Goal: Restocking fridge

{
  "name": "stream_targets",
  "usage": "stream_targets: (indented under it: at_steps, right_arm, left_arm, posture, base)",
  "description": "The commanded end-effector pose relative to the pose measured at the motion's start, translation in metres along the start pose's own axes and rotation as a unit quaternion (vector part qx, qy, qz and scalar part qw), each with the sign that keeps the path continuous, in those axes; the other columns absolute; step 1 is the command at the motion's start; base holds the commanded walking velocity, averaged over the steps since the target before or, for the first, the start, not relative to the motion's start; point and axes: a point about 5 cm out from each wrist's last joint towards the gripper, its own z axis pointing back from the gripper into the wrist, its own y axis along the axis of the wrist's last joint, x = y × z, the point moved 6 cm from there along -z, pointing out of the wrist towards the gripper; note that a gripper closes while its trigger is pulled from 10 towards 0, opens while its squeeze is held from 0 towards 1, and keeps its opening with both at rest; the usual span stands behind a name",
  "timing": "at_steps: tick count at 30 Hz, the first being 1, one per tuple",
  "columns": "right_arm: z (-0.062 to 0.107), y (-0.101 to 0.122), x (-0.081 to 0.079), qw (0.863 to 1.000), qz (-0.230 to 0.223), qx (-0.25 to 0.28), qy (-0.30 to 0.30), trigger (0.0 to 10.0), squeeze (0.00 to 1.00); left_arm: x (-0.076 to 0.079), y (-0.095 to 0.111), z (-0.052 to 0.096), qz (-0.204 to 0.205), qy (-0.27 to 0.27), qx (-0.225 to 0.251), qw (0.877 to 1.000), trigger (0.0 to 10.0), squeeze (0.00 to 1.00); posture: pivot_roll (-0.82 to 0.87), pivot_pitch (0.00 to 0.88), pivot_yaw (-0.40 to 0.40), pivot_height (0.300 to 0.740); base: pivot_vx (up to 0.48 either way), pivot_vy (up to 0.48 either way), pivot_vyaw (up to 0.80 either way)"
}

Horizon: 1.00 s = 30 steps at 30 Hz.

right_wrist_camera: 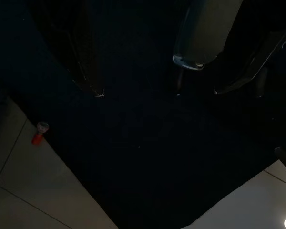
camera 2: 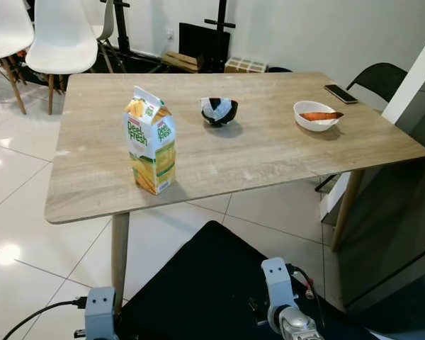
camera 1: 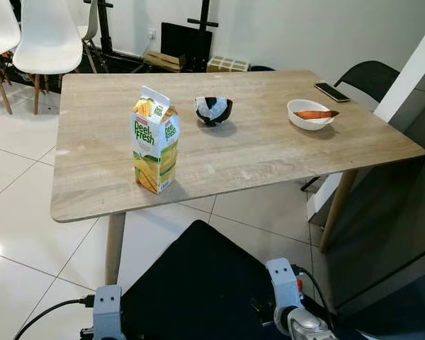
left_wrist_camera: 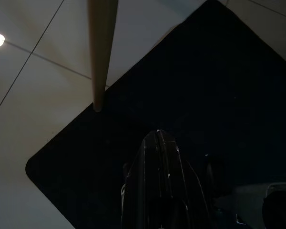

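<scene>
A light wood-grain table on slim tapered legs stands on a glossy white tiled floor. Near the front edge, toward the left, a yellow Peel Fresh juice carton stands upright, gabled top closed. Further back, around the middle, sits a small black bowl with something white crumpled inside. Well apart to the right, a white bowl holds an orange strip of food. Just beyond it, by the far right corner, a dark smartphone lies flat. Down on the tiles, a black mat reaches under the table's near edge.
</scene>
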Motion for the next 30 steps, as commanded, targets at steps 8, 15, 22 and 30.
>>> stream_targets:
  at_steps: [8, 15, 22, 30]
  right_arm:
    - [0.003, -0.015, -0.001, 1.000, -0.004, -0.014, -0.007, 10.0, 0.00]
    - [0.003, -0.015, -0.003, 1.000, -0.001, -0.013, -0.004, 10.0, 0.00]
    - [0.003, -0.014, -0.002, 1.000, 0.010, -0.012, -0.002, 10.0, 0.00]
    - [0.007, -0.021, 0.021, 0.995, -0.073, -0.024, -0.065, 10.0, 0.00]
  left_arm:
    - [-0.004, -0.013, 0.005, 0.020, 0.016, -0.019, 0.999, 10.0, 0.00]
    - [0.001, -0.020, 0.008, 0.021, 0.013, -0.026, 0.999, 10.0, 0.00]
    - [0.013, -0.017, 0.006, -0.001, -0.014, -0.023, 1.000, 10.0, 0.00]
    - [0.007, -0.024, 0.009, -0.001, -0.001, -0.033, 0.999, 10.0, 0.00]
  posture:
    - [0.01, 0.064, -0.125, 0.740]
    - [0.00, 0.064, -0.120, 0.740]
    - [0.00, 0.076, -0.124, 0.740]
    - [0.02, 0.069, -0.137, 0.740]
  base:
    - [0.000, 0.000, 0.00]
    - [0.000, 0.000, 0.00]
    - [0.000, 0.000, 0.00]
    - [0.000, 0.000, 0.00]
